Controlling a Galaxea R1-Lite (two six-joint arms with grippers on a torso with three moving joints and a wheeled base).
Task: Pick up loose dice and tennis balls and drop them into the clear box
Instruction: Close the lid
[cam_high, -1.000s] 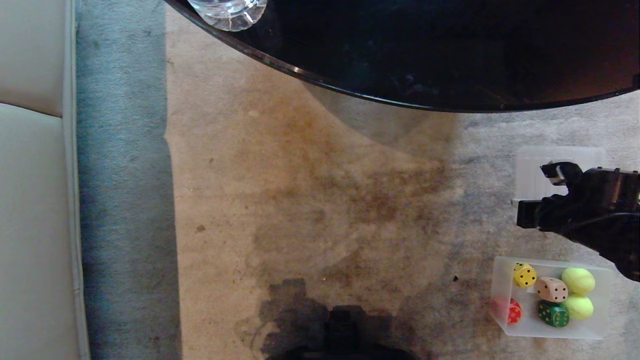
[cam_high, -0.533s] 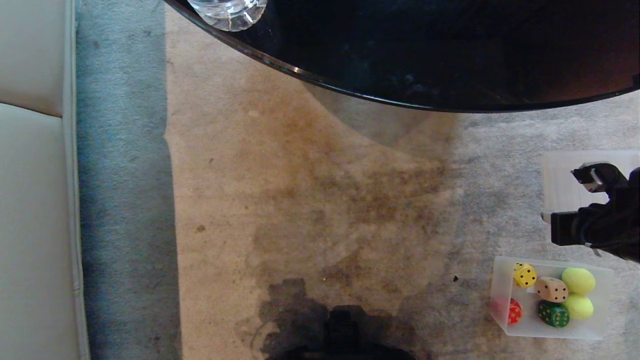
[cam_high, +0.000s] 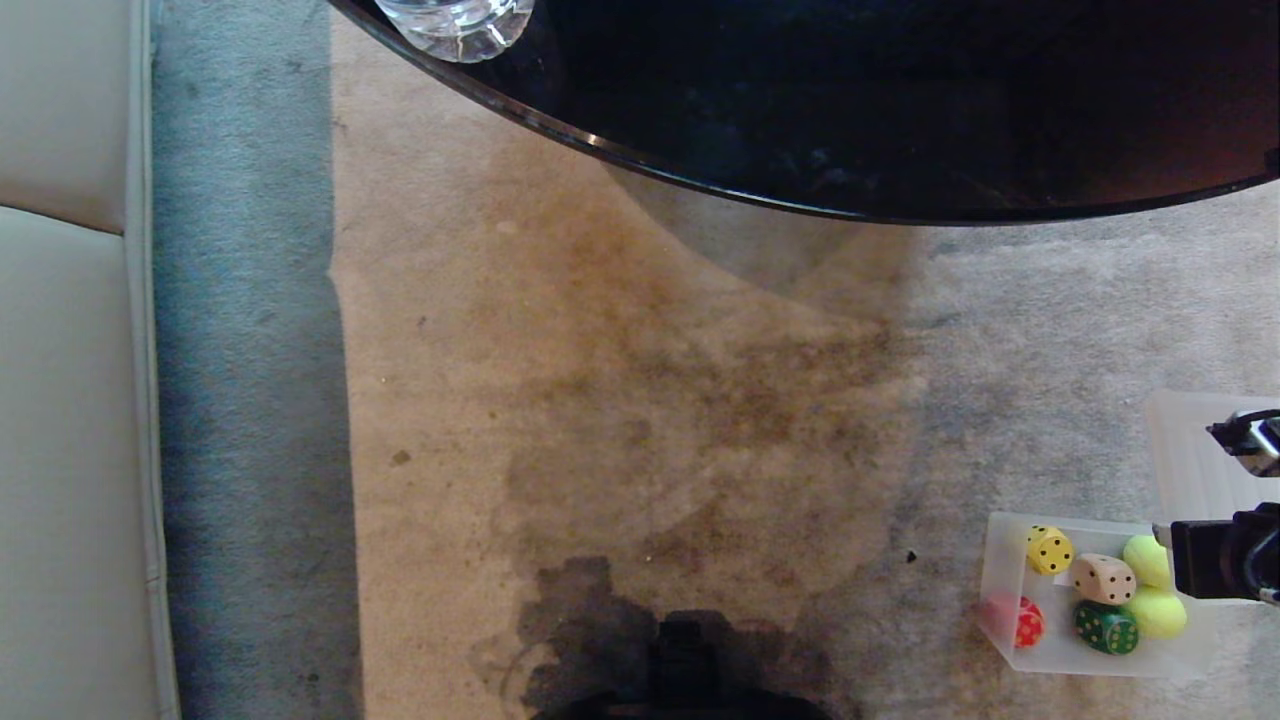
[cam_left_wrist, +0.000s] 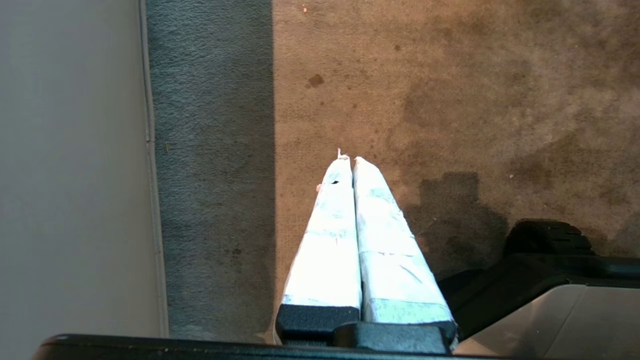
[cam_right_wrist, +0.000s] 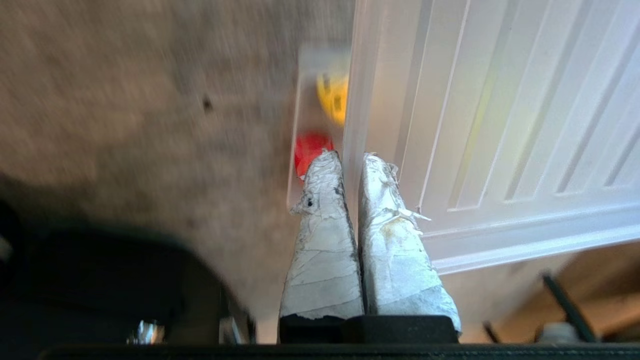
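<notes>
The clear box (cam_high: 1090, 668) stands on the carpet at the near right. Inside lie the yellow die (cam_high: 1049, 550), the tan die (cam_high: 1103, 579) and two tennis balls (cam_high: 1158, 612), one partly hidden behind my right arm. A red die (cam_high: 1027, 622) and a green die (cam_high: 1107, 628) are in there too. My right gripper (cam_high: 1160, 530) hangs over the box's far right corner, shut on the edge of a ribbed translucent lid (cam_high: 1195, 460). In the right wrist view the gripper (cam_right_wrist: 345, 157) pinches the lid (cam_right_wrist: 500, 125), with the box (cam_right_wrist: 305, 65) blurred below. My left gripper (cam_left_wrist: 348, 160) is shut and empty over bare carpet.
A black glass table (cam_high: 900, 100) spans the far side with a glass bowl (cam_high: 455, 25) on its edge. A pale sofa (cam_high: 60, 400) runs down the left. My base (cam_high: 690, 660) shows at the near edge. Stained carpet fills the middle.
My right gripper has carried the lid to the right and nearer, from beyond the box to over its far right corner. The box and its contents have not moved.
</notes>
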